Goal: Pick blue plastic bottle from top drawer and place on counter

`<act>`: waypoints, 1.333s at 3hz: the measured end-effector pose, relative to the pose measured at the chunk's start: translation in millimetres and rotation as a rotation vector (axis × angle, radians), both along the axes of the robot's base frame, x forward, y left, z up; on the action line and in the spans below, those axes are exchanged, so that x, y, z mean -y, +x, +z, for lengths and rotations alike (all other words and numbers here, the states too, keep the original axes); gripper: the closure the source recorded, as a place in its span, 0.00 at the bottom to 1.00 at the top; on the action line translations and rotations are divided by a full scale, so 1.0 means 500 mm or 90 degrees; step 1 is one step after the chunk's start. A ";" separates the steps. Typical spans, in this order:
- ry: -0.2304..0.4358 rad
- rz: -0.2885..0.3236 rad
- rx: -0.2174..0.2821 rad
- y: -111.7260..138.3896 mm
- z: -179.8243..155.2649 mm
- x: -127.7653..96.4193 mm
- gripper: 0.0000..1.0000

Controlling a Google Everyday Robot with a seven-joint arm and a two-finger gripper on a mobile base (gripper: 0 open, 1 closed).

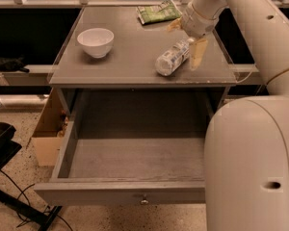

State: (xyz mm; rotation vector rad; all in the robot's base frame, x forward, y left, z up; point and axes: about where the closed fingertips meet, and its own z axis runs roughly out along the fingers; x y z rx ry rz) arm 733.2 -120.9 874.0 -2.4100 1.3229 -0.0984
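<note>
The blue plastic bottle [173, 58] lies on its side on the counter [130, 57], right of the middle and near the front edge. My gripper [187, 39] hangs just above the bottle's far end. It is open, with one yellowish finger [198, 53] to the right of the bottle and the other behind it. The fingers do not grip the bottle. The top drawer [130, 192] is pulled fully out below the counter, its knob at the front centre, and nothing shows inside it.
A white bowl [95, 41] stands on the counter's left side. A green snack packet [158, 12] lies at the back. My large white arm [253, 158] fills the right of the view. A cardboard box [48, 138] stands on the floor to the left.
</note>
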 end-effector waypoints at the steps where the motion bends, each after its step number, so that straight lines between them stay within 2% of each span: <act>1: 0.008 0.001 0.008 0.001 0.007 0.001 0.00; 2: 0.030 0.004 0.026 0.001 0.024 0.004 0.00; 3: 0.101 -0.003 0.130 -0.077 0.154 0.067 0.00; 4: 0.147 -0.041 0.208 -0.163 0.225 0.125 0.00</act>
